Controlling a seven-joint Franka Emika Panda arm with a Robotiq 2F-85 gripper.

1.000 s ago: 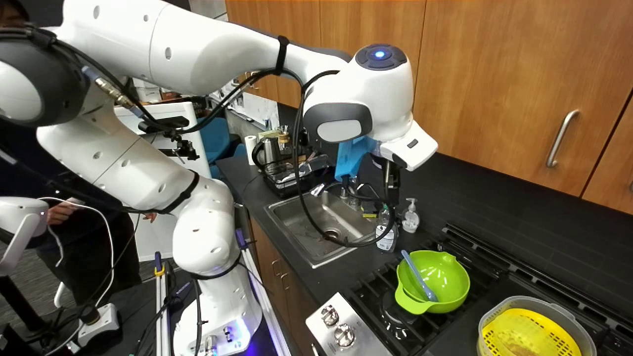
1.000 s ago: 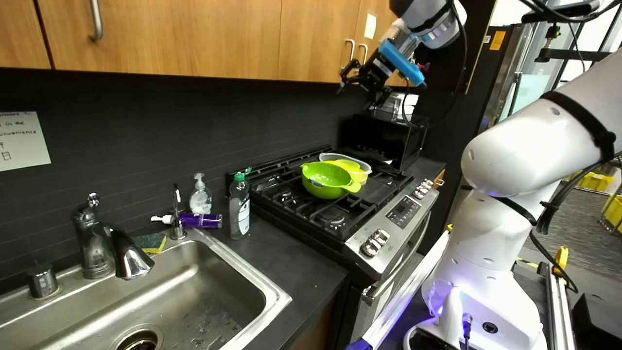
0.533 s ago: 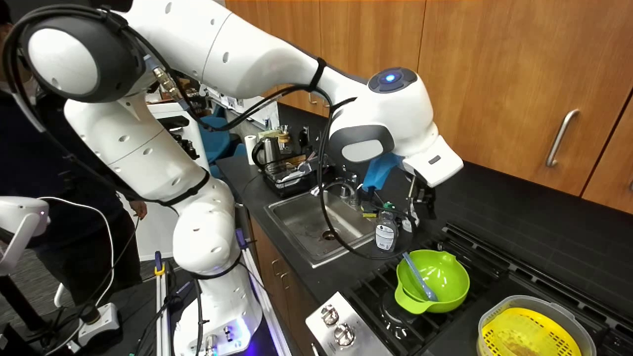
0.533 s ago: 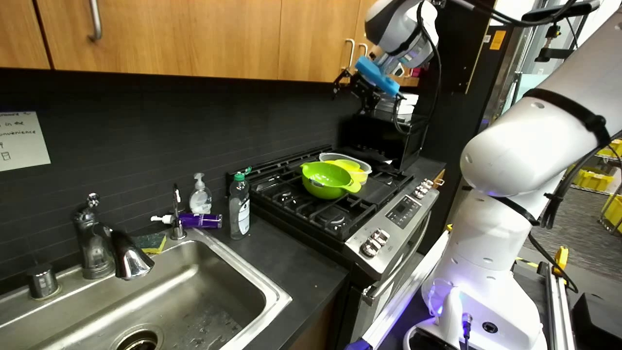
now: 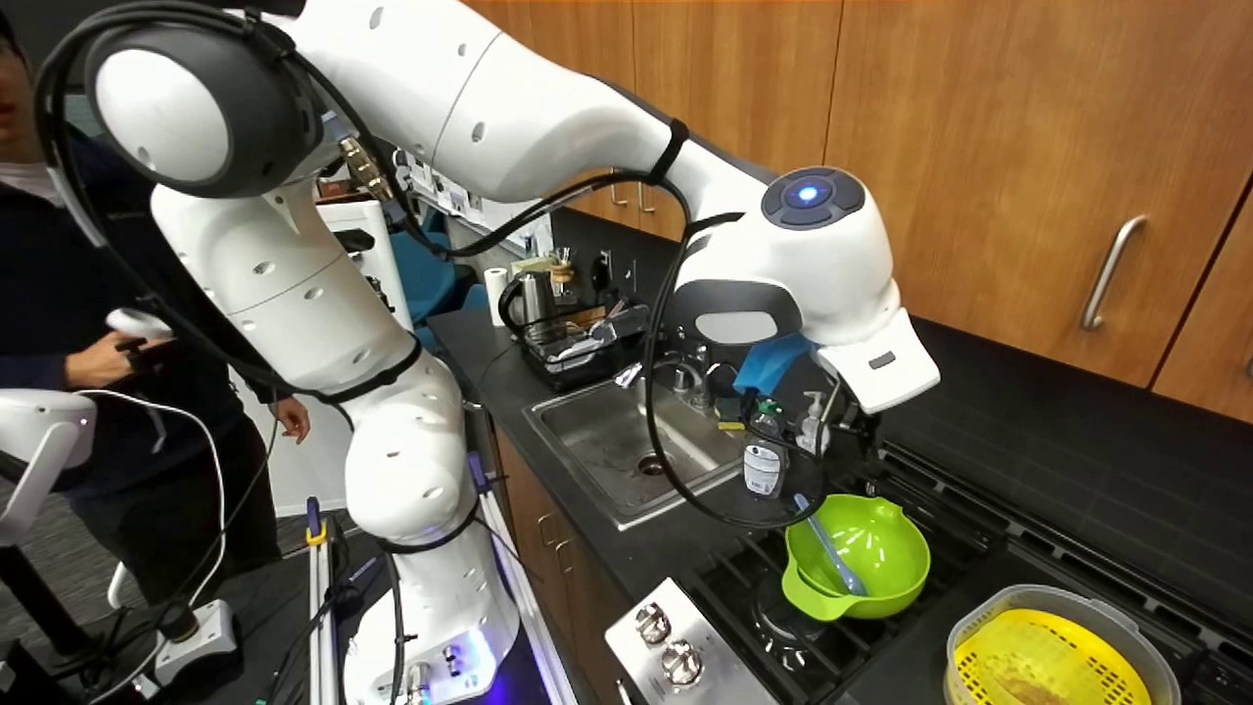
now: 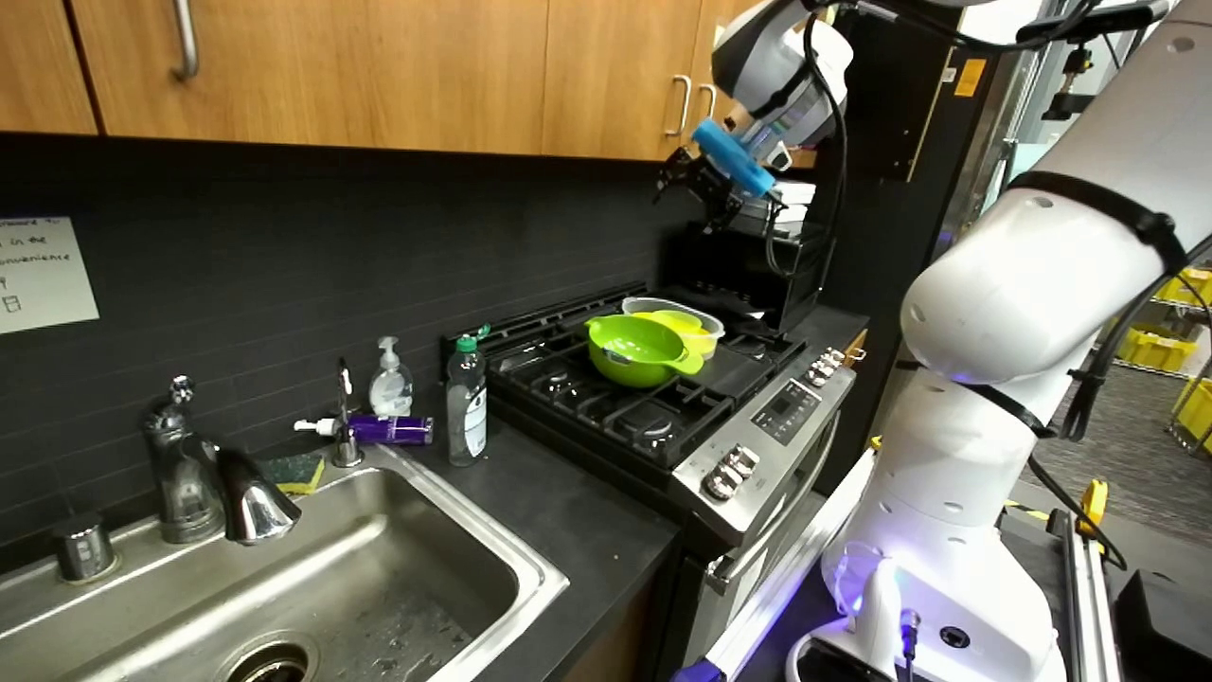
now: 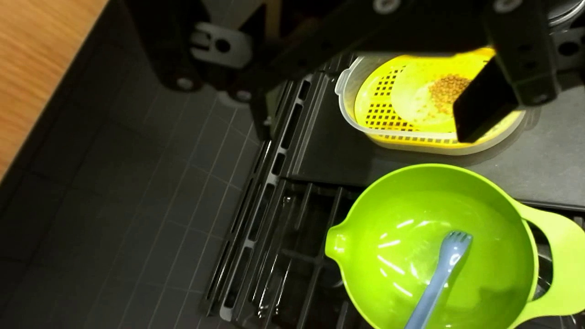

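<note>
My gripper (image 7: 368, 132) is open with nothing between its fingers, high above the stove; in an exterior view it hangs below the upper cabinets (image 6: 686, 210). In the wrist view a green bowl (image 7: 397, 196) with a spout and handle stands below it. A blue-grey fork (image 7: 436, 281) leans inside the bowl. Beside the bowl is a clear container (image 7: 348, 107) holding a yellow perforated basket (image 7: 381, 107) with brown grains (image 7: 448, 91) in it. One finger (image 7: 484, 105) hides part of the basket. Bowl (image 5: 901, 558) and basket (image 5: 1096, 646) also show in an exterior view.
Wooden upper cabinets (image 6: 398, 76) overhang the counter. A dish-soap bottle (image 6: 467, 407), a pump bottle (image 6: 389, 384) and a purple bottle (image 6: 388, 430) stand or lie between stove and sink (image 6: 379, 540). A black microwave (image 6: 739, 275) stands beyond the stove. A person (image 5: 59, 274) stands behind the arm.
The arm has swung out and down, bringing the hand closer to the bowl; the last half second shows only a small shift. The gripper looks open throughout. The bowl and basket have not moved.
</note>
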